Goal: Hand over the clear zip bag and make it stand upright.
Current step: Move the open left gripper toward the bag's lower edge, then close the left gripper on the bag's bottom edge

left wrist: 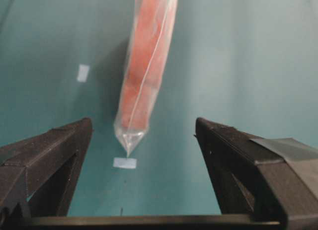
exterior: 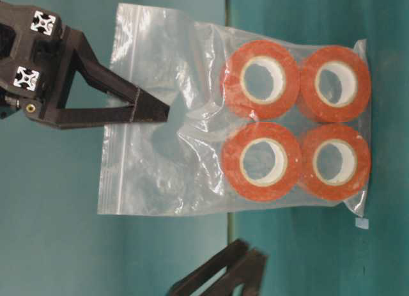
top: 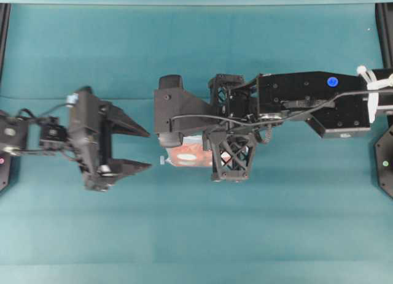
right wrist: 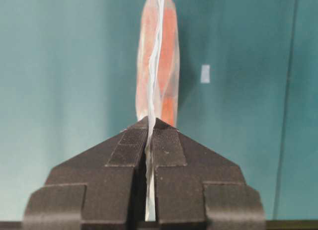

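one clear zip bag, four orange-red rolls, two small tape marks

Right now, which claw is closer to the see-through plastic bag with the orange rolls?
Right. The right claw is pinched shut on the clear crinkly plastic zip bag. The left claw is open, off to the side, not touching it.

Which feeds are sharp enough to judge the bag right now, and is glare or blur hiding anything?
Table-level view: sharp; the clear crinkly plastic zip bag with four orange-red rolls shows only mild sheen on its wrinkles. Left wrist view: the bag is soft and blurred, and the open left gripper fingers are reasonably sharp. Right wrist view: the right gripper pads are crisp, the bag beyond softer. Overhead: even light, but the right arm hides most of the bag.
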Controlling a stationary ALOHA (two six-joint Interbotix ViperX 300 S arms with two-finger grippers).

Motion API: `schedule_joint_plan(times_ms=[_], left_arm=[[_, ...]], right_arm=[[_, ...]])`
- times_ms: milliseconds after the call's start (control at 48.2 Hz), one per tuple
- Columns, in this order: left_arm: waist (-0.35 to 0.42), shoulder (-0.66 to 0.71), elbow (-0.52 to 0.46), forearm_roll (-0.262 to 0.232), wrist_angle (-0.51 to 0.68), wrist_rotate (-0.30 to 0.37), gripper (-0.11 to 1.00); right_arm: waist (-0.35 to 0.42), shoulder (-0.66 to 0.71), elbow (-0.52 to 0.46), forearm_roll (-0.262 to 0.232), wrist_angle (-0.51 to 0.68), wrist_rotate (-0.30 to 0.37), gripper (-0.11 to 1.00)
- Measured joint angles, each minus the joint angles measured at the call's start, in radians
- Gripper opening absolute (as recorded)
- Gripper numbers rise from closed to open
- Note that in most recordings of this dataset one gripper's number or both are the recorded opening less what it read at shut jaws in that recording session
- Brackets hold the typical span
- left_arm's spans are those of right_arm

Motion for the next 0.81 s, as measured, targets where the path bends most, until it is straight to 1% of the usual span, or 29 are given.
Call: schedule_joint_plan(times_ms=[353, 809], left_arm=[[0.002, 0.143, -0.063, 0.000, -0.055, 0.002, 0.95], [0.000, 0.275, -0.163, 0.000, -0.060, 0.002, 0.95]], right_arm=[[-0.002, 0.002, 0.000, 0.000, 0.000, 0.008, 0.03], [-0.006, 0.002, 0.000, 0.000, -0.006, 0.011, 0.03]])
